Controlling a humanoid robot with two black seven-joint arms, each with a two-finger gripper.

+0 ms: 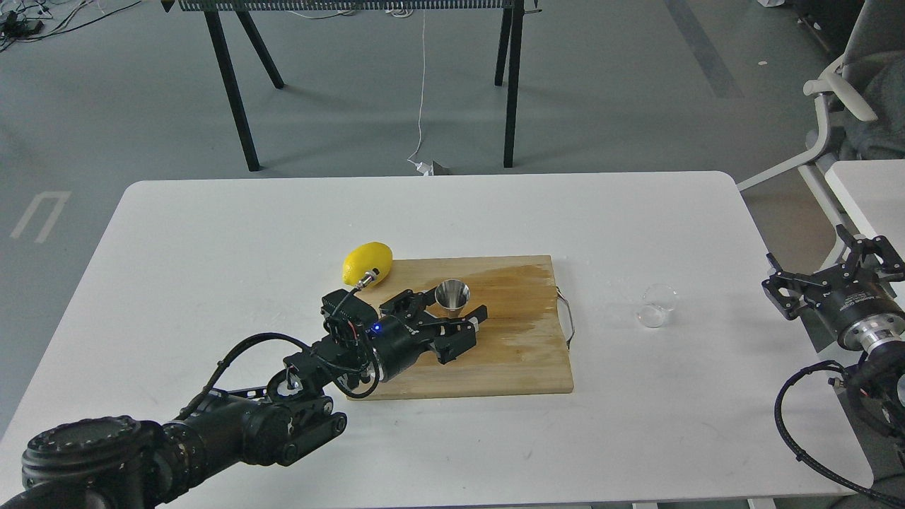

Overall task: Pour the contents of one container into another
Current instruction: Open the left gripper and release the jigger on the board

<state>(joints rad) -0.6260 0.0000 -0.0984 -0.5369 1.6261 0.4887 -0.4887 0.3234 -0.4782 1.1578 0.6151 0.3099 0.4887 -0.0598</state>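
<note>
left gripper [447, 311] sits low over the wooden cutting board [523, 353], its two black fingers spread apart with the steel jigger [452, 296] standing upright between them; whether the fingers [409, 300] actually press on the jigger cannot be told from this angle. jigger shows its open mouth upward, near the board's back edge. just behind the gripper's wrist lies the lemon [368, 263], at the board's back left corner, partly on the white table [212, 233]. a darker wet-looking patch spreads over the board's right part, and a thin metal handle [568, 318] sticks out from its right edge. well apart to the right, on the bare table, rests the small clear glass cup [657, 305]. further right, past the table edge, the right gripper [824, 279] hangs with its fingers open and nothing between them.
</note>
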